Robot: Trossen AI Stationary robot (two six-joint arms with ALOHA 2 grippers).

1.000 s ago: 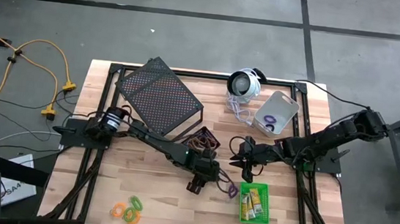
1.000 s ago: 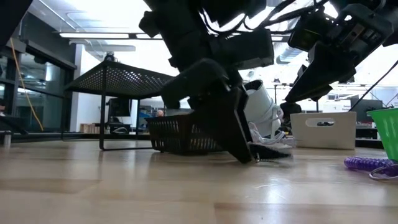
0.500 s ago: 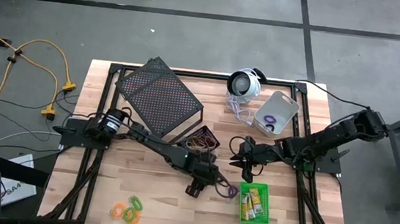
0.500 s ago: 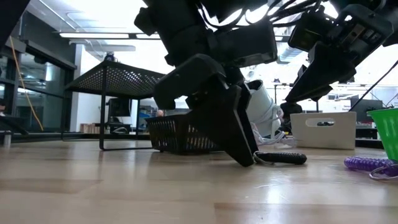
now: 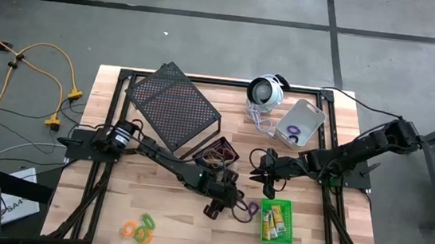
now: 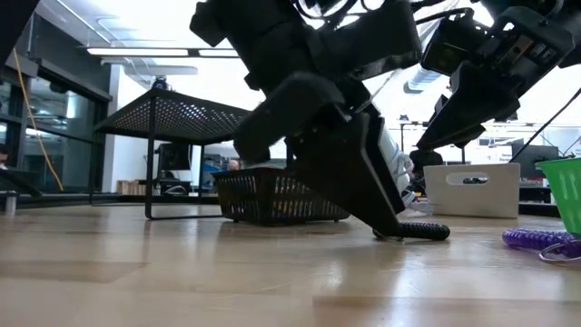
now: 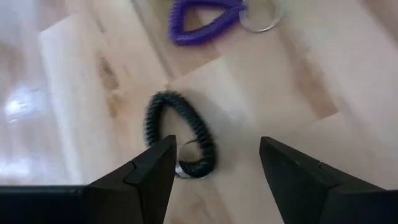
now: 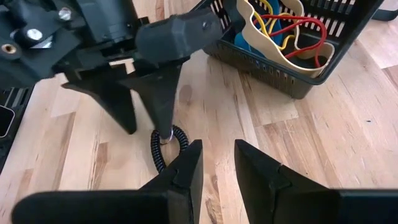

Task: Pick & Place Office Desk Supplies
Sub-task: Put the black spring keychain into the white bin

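Your left gripper [image 7: 211,165] sits low over table centre, fingers spread wide, straddling black coiled elastic loop with metal ring [image 7: 180,140] lying flat on wooden table [image 5: 114,200]; nothing pinched. Purple coiled loop [image 7: 208,22] lies just beyond. Your right gripper [image 5: 259,172] hovers near black mesh bin [image 8: 292,56], fingers narrowly parted, empty.

Wooden table [image 5: 113,208] bears mesh rack [image 5: 173,106]; bins; coil loops [image 5: 139,228].
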